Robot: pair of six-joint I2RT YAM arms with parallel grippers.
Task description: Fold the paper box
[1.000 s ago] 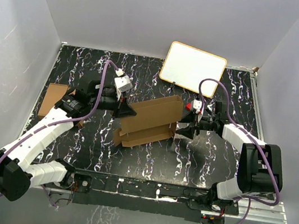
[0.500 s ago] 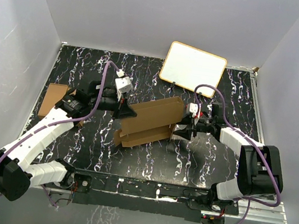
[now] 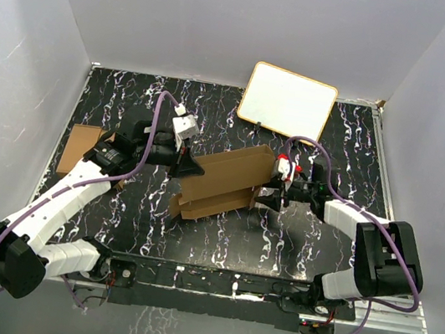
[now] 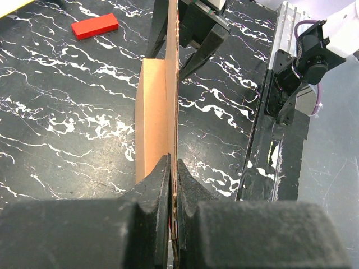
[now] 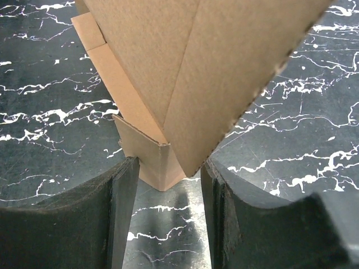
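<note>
The paper box (image 5: 185,67), cropped at my right wrist view's top, stands half-folded; left gripper (image 4: 173,168) pinches it, right gripper (image 5: 167,185) straddles it, unclenched.

Your box (image 3: 225,180) is plain brown, the same as the cardboard (image 3: 75,148) at the table's left edge. The table (image 3: 132,93) is black with white marble veins. The board (image 3: 288,101) is white with a yellow rim, and the block (image 4: 95,26) is red. The left gripper (image 4: 173,162) and right gripper (image 5: 168,168) are matt black. The cables (image 3: 155,122) are purple.
</note>
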